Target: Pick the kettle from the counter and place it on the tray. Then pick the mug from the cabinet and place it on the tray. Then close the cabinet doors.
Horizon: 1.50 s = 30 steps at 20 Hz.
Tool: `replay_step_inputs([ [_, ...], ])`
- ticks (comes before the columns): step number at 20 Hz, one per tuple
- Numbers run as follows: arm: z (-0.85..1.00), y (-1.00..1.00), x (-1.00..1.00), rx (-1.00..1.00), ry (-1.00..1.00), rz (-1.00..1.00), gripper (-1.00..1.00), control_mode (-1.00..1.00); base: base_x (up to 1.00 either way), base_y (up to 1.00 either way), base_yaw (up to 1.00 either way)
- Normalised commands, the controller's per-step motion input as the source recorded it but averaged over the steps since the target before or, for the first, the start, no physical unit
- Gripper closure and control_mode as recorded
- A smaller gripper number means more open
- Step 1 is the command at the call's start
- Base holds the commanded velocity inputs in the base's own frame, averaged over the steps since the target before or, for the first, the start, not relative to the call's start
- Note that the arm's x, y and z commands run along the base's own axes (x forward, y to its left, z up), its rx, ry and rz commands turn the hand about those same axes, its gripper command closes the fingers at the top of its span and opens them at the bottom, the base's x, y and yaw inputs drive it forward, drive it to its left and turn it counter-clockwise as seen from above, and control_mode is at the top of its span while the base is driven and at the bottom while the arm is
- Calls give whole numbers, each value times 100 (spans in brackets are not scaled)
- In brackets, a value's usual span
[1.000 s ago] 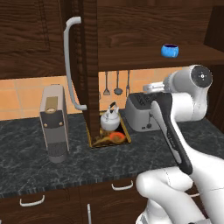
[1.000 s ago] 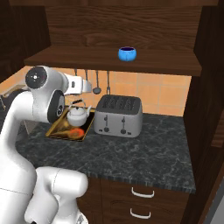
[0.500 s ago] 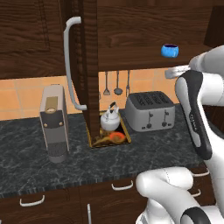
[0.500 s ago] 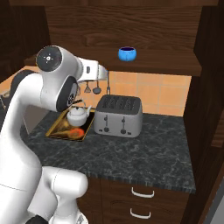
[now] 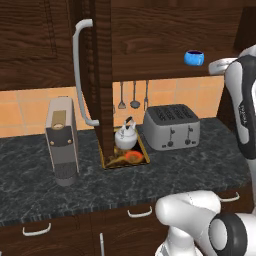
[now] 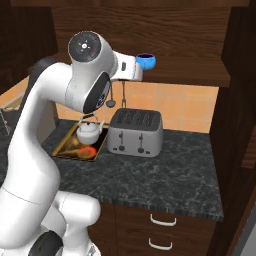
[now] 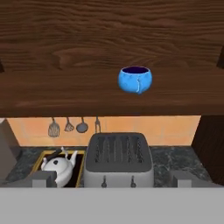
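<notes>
The silver kettle (image 5: 125,135) stands on the gold-rimmed tray (image 5: 142,159) on the dark counter (image 5: 45,195), left of the toaster. The blue mug (image 5: 194,57) sits upright on the cabinet shelf (image 5: 150,70). In the hand view the mug (image 7: 135,79) lies straight ahead and some way off. My gripper (image 7: 113,179) is open, its fingertips (image 7: 43,178) wide apart with nothing between them. In the right base view the white hand (image 6: 127,69) is raised to shelf height, just left of the mug (image 6: 146,61). One cabinet door (image 5: 102,75) stands open, edge-on, with its silver handle (image 5: 80,75).
A boxy silver toaster (image 5: 172,127) stands under the shelf, right of the tray. A grey coffee machine (image 5: 62,140) is at the left. Utensils (image 5: 134,95) hang on the orange tiled wall. Drawers (image 6: 162,220) run below the counter. A dark panel (image 6: 235,125) closes the right side.
The arm has swung up from counter height to the shelf's level, bringing the open hand towards the mug. Kettle, tray and mug have not moved.
</notes>
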Motion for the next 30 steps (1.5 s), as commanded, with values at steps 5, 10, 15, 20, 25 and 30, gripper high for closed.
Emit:
replay_step_inputs([
  [5, 0, -29, 30, 6, 1, 0, -100, -100, 0, 0, 0],
  [10, 0, -10, 47, 6, 1, 0, -100, -100, 0, 0, 0],
  [15, -5, 0, 57, 1, 0, 0, -100, -100, 0, 0, 0],
  [20, -17, -1, 53, 1, 1, 2, -100, -100, 0, 0, 0],
  [25, -13, -7, 43, 2, 1, 5, -100, -100, 0, 0, 0],
  [30, -3, -17, 30, 0, 0, 3, -100, -100, 0, 0, 0],
])
